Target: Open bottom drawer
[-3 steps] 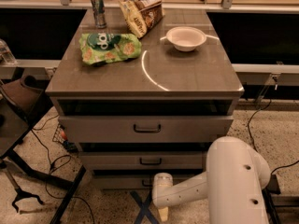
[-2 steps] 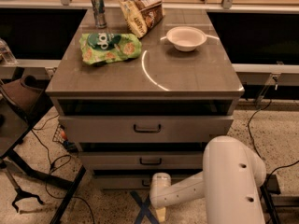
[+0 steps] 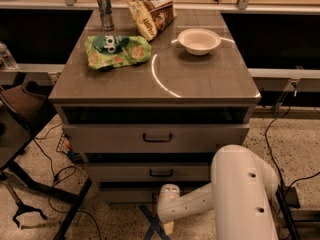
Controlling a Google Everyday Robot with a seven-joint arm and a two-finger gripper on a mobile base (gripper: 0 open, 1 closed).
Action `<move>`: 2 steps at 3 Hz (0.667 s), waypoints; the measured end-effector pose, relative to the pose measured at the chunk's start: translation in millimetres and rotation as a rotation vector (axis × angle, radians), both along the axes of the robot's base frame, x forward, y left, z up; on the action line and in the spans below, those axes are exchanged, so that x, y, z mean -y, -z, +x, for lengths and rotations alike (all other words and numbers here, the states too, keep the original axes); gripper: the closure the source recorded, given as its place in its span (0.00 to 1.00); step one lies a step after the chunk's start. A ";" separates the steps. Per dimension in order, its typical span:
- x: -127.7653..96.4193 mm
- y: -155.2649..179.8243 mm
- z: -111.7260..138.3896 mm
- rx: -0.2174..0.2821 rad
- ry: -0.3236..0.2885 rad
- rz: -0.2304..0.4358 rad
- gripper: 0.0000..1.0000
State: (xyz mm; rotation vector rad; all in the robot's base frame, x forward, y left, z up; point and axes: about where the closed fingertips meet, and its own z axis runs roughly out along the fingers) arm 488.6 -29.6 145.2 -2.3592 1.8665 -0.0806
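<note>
A grey metal cabinet has three stacked drawers. The bottom drawer (image 3: 122, 194) is the slimmest front, low near the floor, and shows only as a narrow strip. Its handle is hidden behind my arm. Above it are the mid-sized drawer (image 3: 150, 172) and the tallest drawer (image 3: 155, 137), each with a dark bar handle. My white arm (image 3: 242, 194) reaches in from the lower right. My gripper (image 3: 167, 220) is low, right in front of the bottom drawer's middle, pointing down toward the floor.
On the cabinet top (image 3: 200, 81) lie a green snack bag (image 3: 117, 51), a can (image 3: 105, 10), a brown chip bag (image 3: 152, 14) and a white bowl (image 3: 199, 40). Cables and a black stand (image 3: 30, 184) are on the floor at the left. A blue cross of tape (image 3: 150, 223) marks the floor.
My arm has shifted slightly to the left, staying low in front of the bottom drawer. The drawers have not visibly moved.
</note>
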 end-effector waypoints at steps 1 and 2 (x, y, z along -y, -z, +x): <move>0.0 1.0 -1.1 -0.002 -0.001 0.000 0.39; 0.0 0.6 -1.7 -0.003 -0.001 -0.001 0.62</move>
